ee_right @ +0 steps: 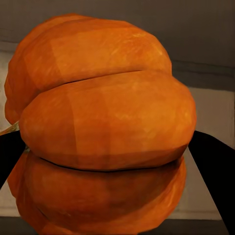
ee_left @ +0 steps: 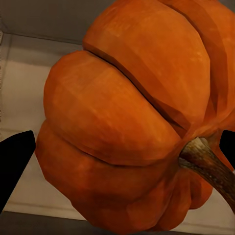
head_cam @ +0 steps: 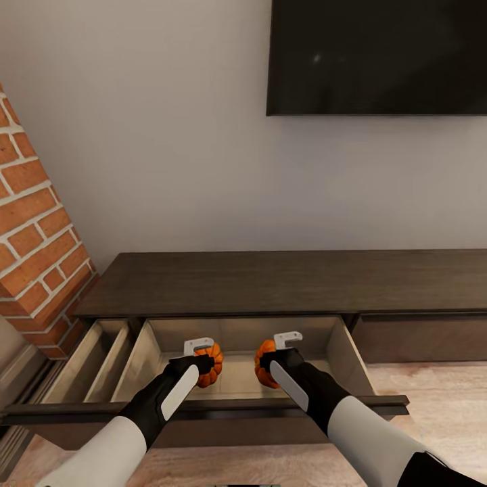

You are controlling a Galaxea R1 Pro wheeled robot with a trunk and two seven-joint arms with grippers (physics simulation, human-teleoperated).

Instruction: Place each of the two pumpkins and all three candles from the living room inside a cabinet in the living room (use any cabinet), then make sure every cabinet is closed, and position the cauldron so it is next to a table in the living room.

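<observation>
The dark-brown cabinet (head_cam: 284, 281) runs along the wall with a wide drawer (head_cam: 237, 338) pulled out, its pale beige inside showing. Both grippers hang over that drawer. My left gripper (head_cam: 206, 365) is shut on one orange pumpkin (head_cam: 211, 365), seen close up with its ribs and stem in the left wrist view (ee_left: 132, 122). My right gripper (head_cam: 270, 365) is shut on the other pumpkin (head_cam: 265, 362), which bulges between the dark fingers (ee_right: 215, 166) in the right wrist view (ee_right: 103, 127). The candles and the cauldron are out of view.
A second drawer (head_cam: 88, 358) stands open to the left, beside a brick column (head_cam: 34, 237). A black TV (head_cam: 379, 57) hangs on the wall above the cabinet. The open drawer's front panel (head_cam: 203, 407) lies just under my forearms. Wood floor (head_cam: 433, 385) lies at right.
</observation>
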